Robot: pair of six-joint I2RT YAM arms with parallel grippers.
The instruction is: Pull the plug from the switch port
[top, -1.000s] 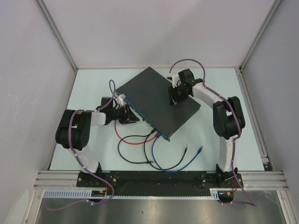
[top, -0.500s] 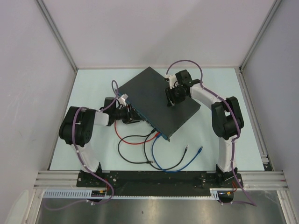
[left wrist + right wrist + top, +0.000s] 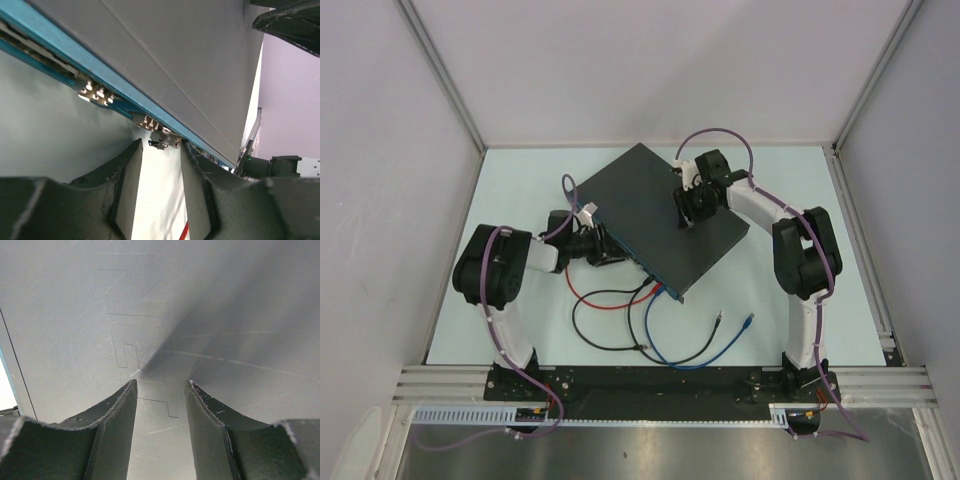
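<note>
Close along the switch [image 3: 165, 60]: its dark grey top fills the upper frame, and its blue edge runs diagonally down to the right. The left gripper [image 3: 159, 150] holds its two dark fingers [image 3: 125, 190] apart. Their tips are just beside a small plug [image 3: 161, 139] at the sockets, above the pale table [image 3: 45, 130].

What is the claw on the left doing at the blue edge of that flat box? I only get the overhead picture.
Observer: Its own camera shows the left claw open. Its gap is lined up with what looks like a small plug sticking out of the blue edge of the box, not yet gripped.
Operator: And the other one, over the top?
Observer: The right claw is open too and holds nothing. Only the box's bare grey lid shows in its gap.
Operator: Any free holes along that edge?
Observer: Yes, metal-lined sockets further along from the plug look empty.
</note>
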